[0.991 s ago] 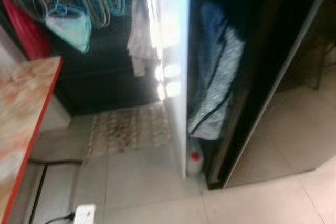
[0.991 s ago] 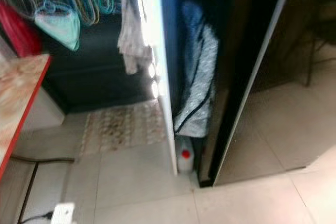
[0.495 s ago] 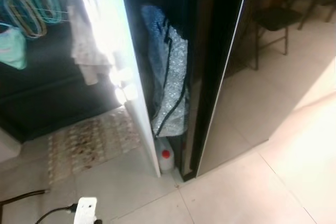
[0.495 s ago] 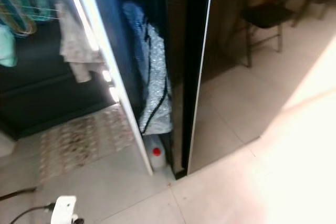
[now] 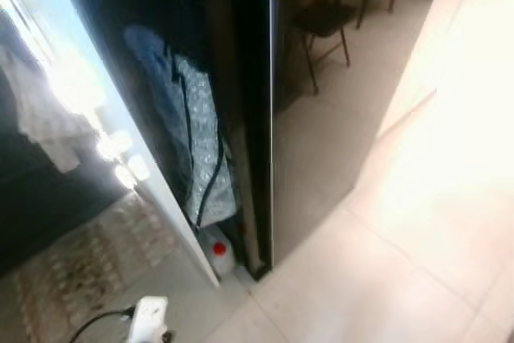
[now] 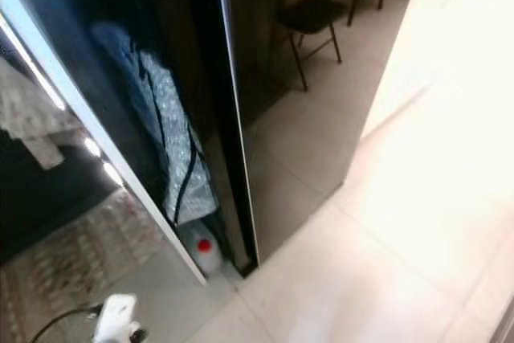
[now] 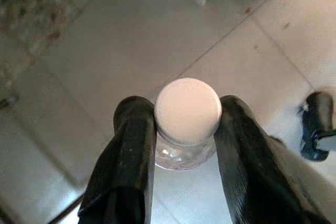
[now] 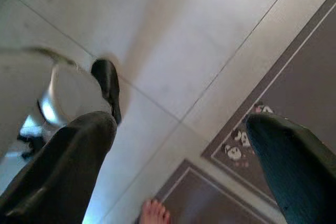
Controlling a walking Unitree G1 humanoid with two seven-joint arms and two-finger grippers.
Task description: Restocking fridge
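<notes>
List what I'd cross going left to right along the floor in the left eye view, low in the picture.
Patterned rug → left gripper's white housing → white panel's foot → red-capped jug → black fridge's bottom corner → pale floor tiles.
</notes>
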